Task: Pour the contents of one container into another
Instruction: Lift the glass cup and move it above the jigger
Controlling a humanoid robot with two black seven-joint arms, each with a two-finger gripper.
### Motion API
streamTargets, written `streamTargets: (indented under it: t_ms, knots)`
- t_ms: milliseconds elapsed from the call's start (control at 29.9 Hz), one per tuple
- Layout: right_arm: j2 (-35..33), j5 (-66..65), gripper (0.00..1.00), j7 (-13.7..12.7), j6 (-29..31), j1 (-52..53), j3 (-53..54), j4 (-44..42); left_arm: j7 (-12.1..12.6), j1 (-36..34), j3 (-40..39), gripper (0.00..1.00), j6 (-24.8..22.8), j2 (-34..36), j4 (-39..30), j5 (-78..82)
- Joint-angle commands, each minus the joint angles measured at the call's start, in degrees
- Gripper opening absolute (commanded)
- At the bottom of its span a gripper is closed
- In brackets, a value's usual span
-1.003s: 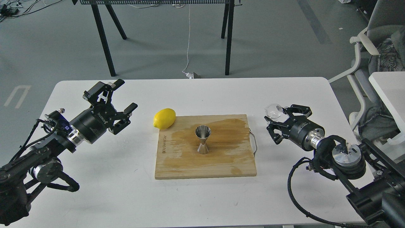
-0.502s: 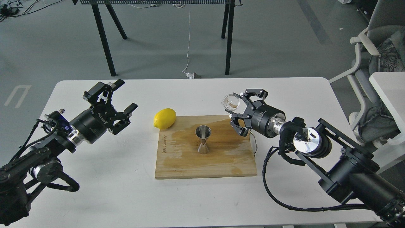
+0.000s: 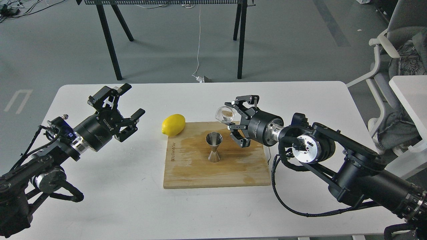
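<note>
A small clear glass cup (image 3: 224,114) hangs in the air, tilted with its rim turned to the left, and my right gripper (image 3: 230,117) is shut on it. The cup sits just above and to the right of the steel hourglass jigger (image 3: 214,146), which stands upright in the middle of a wooden board (image 3: 200,173). The two do not touch. My left gripper (image 3: 128,104) stays open over the left part of the table, empty, well away from the board.
A yellow lemon (image 3: 173,124) lies at the board's far left corner. Much of the board is darkened by a wet stain (image 3: 240,133). The white table (image 3: 116,196) carries the board. Black table legs stand behind, a chair at the right.
My right arm has swept left with the glass cup, from the table's right side to just beside and above the jigger. The left arm, lemon and jigger have not moved.
</note>
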Motion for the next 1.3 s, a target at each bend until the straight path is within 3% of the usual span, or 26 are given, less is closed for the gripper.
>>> streamTargets:
  t_ms: [0, 535, 1271]
  knots:
    - [-0.4, -1.1, 0.47, -0.1, -0.1, 1.8, -3.1, 0.3, 0.0, 0.0, 0.0, 0.97, 0.0, 0.0, 0.0, 0.0]
    - [-2.3, -7.7, 0.48, -0.7, 0.0, 11.3, -13.3, 0.7, 0.0, 0.5, -0.3, 0.97, 0.0, 0.0, 0.0, 0.0]
    - [-2.4, -15.0, 0.49, -1.3, 0.2, 13.6, -18.5, 1.0, 0.0, 0.9, -0.4, 0.97, 0.0, 0.0, 0.0, 0.0]
